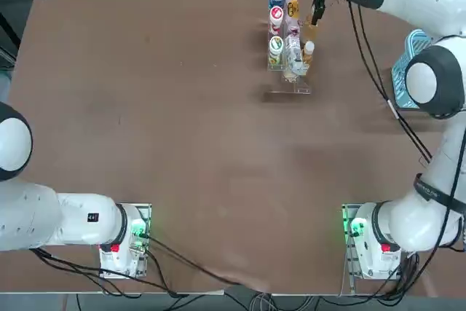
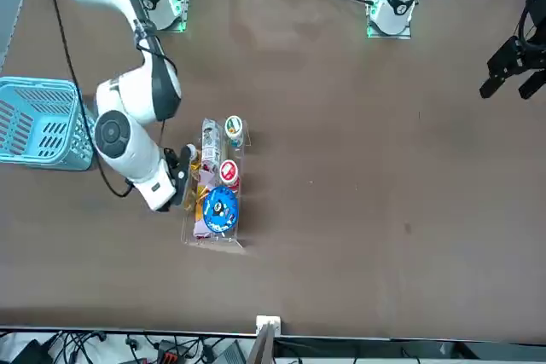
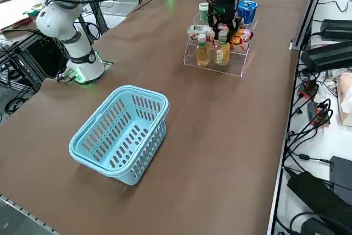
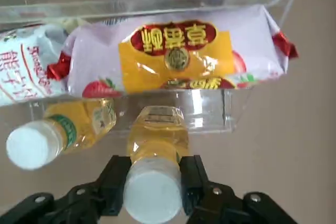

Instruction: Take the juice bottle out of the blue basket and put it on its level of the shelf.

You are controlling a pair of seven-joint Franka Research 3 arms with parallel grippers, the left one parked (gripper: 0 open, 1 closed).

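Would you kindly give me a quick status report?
Right gripper shut on juice bottle at shelf bottom level. Second bottle beside it. Blue basket empty.

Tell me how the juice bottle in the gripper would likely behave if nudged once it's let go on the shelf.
The juice bottle, held at the neck by the shut right gripper, looks tall and slim, so probably tippy. Its liquid looks nearly full, so likely weighty for its size. A second bottle stands close beside it on the shelf, so a tip might topple that.
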